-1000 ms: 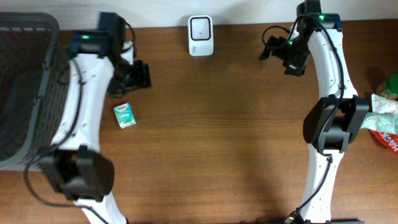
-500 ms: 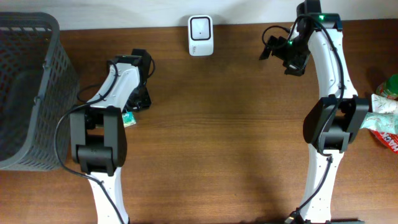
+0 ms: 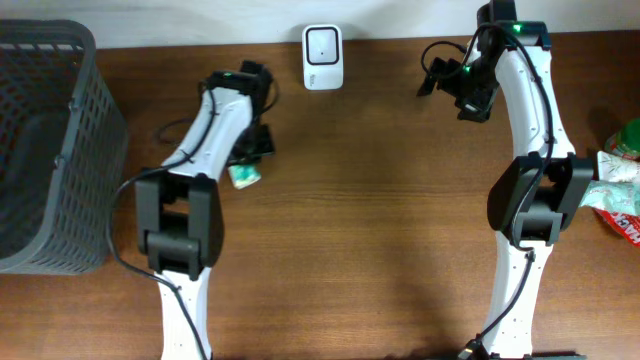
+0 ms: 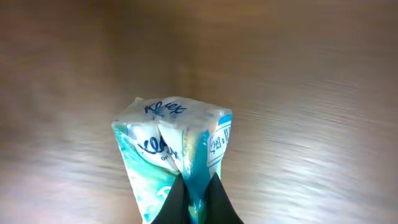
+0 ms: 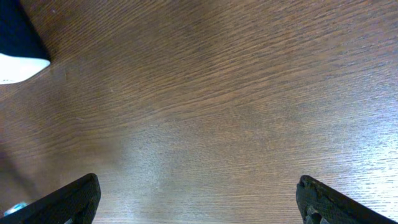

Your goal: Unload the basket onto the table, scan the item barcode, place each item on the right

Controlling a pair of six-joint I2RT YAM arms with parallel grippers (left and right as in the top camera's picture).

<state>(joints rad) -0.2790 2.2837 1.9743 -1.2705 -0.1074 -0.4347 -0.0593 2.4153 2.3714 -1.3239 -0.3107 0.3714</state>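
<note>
The item is a small teal and white tissue pack [image 3: 244,177] left of the table's middle. My left gripper [image 3: 250,160] is shut on it. In the left wrist view the two black fingers [image 4: 214,200] pinch the near end of the pack [image 4: 168,143], and the wood behind it is blurred. No barcode shows on the visible sides. A white scanner [image 3: 322,57] stands at the back edge, up and right of the pack. My right gripper [image 3: 432,78] hangs open over bare wood right of the scanner, whose corner [image 5: 18,62] shows in the right wrist view, with nothing between the open right gripper's [image 5: 198,186] fingers.
A dark grey mesh basket [image 3: 40,150] fills the left edge of the table. Several packaged items [image 3: 620,190] lie at the right edge. The brown tabletop [image 3: 380,220] spans the space between the two arms.
My left arm swung right from beside the basket, shut on the tissue pack and carried it right, toward the scanner. The right arm has not moved.
</note>
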